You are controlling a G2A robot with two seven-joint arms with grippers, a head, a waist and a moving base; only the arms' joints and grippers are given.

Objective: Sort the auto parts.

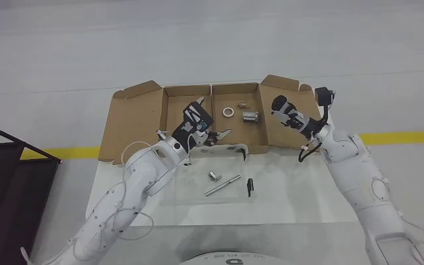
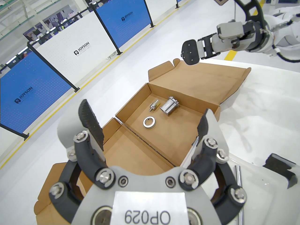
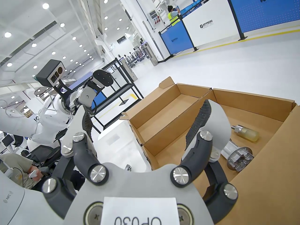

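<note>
Three metal parts lie in the right compartment of the open brown cardboard box (image 1: 136, 126) at the white table's (image 1: 298, 192) far edge: a flat silver ring (image 1: 227, 112), a small silver bolt (image 1: 241, 104) and a stubby silver cylinder (image 1: 250, 116). From above, my left tool (image 1: 213, 118) hangs over the box's near wall by the divider, and my right tool (image 1: 283, 112) over the right flap. Nearer the table's near edge, a clear plastic tray (image 1: 175, 192) holds a small silver fitting (image 1: 214, 176), a thin silver rod (image 1: 222, 185) and a black plastic piece (image 1: 250, 187).

My left wrist camera shows that tool spread wide, holding nothing, facing the ring.

My right wrist camera shows its tool (image 3: 144, 106) equally wide and bare beside the cylinder.

I judge the box parts are next. I would bring the right tool straight down over one and straddle it crosswise near its middle. I would close only once both pads sit low, since the box's cardboard wall is easy to clip.
</note>
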